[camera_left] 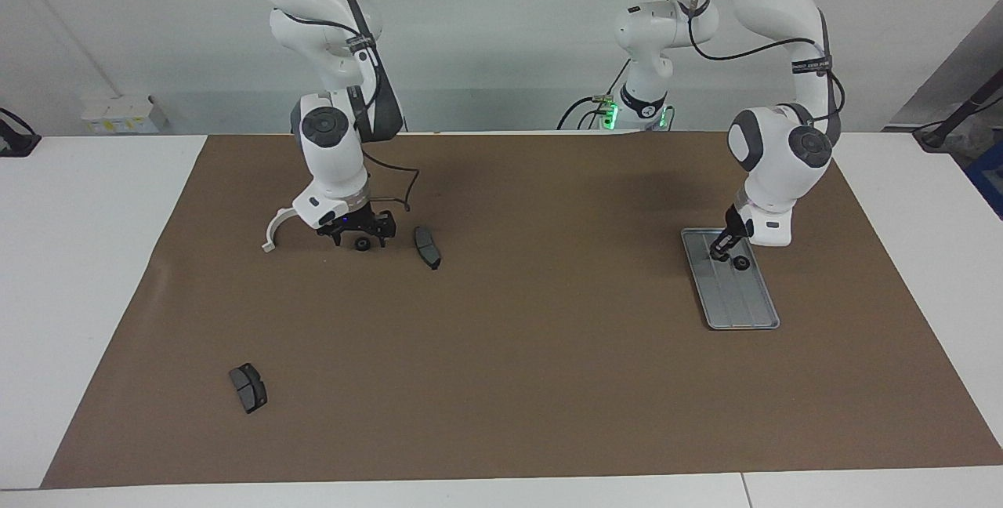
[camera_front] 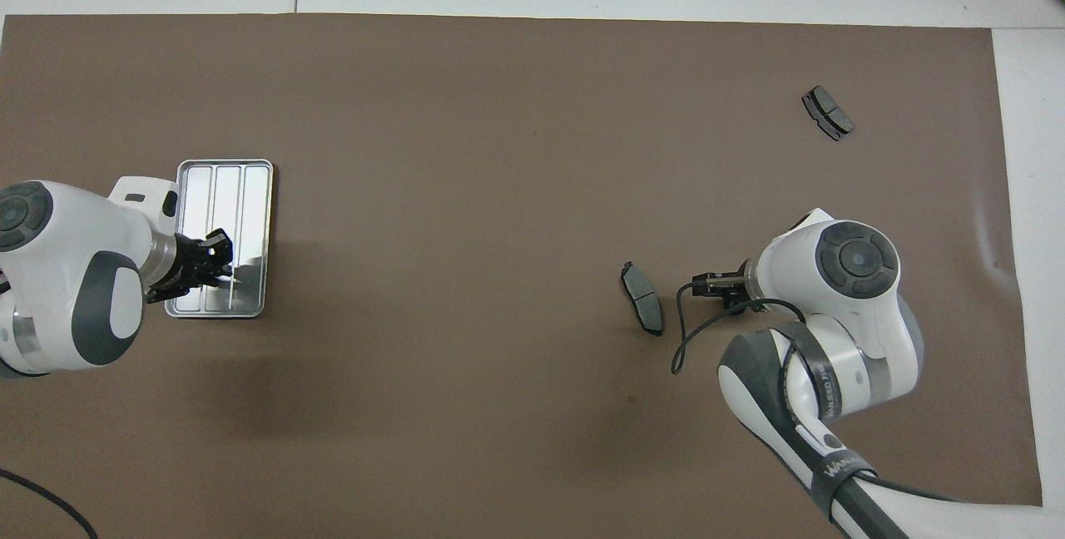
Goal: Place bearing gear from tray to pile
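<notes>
The silver grooved tray (camera_left: 740, 304) lies at the left arm's end of the table; it also shows in the overhead view (camera_front: 225, 190). A small dark bearing gear (camera_left: 740, 263) sits in the tray's end nearer the robots. My left gripper (camera_left: 719, 249) hangs low over that end, right beside the gear. My right gripper (camera_left: 360, 238) is down at the mat, open, with a second dark bearing gear (camera_left: 362, 244) between its fingertips. That gear lies between the white half-ring bracket (camera_left: 274, 230) and a dark brake pad (camera_left: 427, 247).
The second brake pad (camera_left: 248, 387) lies apart, much farther from the robots, toward the right arm's end; it shows in the overhead view (camera_front: 828, 112). A brown mat (camera_left: 501, 351) covers the table. A cable (camera_front: 678, 339) loops from the right wrist.
</notes>
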You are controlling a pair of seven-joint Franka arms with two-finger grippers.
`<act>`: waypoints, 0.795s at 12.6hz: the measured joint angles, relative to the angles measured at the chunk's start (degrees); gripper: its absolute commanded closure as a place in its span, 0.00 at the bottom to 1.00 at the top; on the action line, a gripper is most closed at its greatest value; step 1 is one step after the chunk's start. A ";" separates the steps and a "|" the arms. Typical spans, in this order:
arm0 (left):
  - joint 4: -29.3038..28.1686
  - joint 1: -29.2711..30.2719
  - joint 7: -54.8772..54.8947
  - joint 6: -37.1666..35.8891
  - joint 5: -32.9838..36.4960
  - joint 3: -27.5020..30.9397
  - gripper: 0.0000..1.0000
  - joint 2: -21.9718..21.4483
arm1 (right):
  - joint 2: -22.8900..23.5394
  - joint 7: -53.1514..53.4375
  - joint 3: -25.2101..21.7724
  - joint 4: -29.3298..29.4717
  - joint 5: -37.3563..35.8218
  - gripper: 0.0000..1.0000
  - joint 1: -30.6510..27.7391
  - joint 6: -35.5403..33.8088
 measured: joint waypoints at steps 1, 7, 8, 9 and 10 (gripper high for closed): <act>0.98 -0.02 0.00 0.16 0.00 -0.14 0.97 -0.10 | 0.08 0.00 0.01 1.56 0.15 0.00 0.00 0.00; 11.56 -4.60 -0.88 -6.49 0.00 -1.02 0.97 -0.19 | 1.57 0.00 -0.28 14.56 1.15 0.00 -0.52 -6.28; 11.85 -6.75 -1.37 -6.55 0.00 -1.10 0.97 -0.10 | 1.59 0.00 -0.30 16.58 1.37 0.00 -0.64 -7.58; 11.89 -8.90 -1.86 -6.55 0.00 -1.19 0.97 -0.03 | 1.60 0.00 -0.30 18.02 2.17 0.00 -0.91 -8.49; 11.90 -11.11 -2.27 -6.55 0.00 -1.27 0.97 0.05 | 1.60 0.00 -0.32 19.45 3.02 0.00 -1.21 -9.73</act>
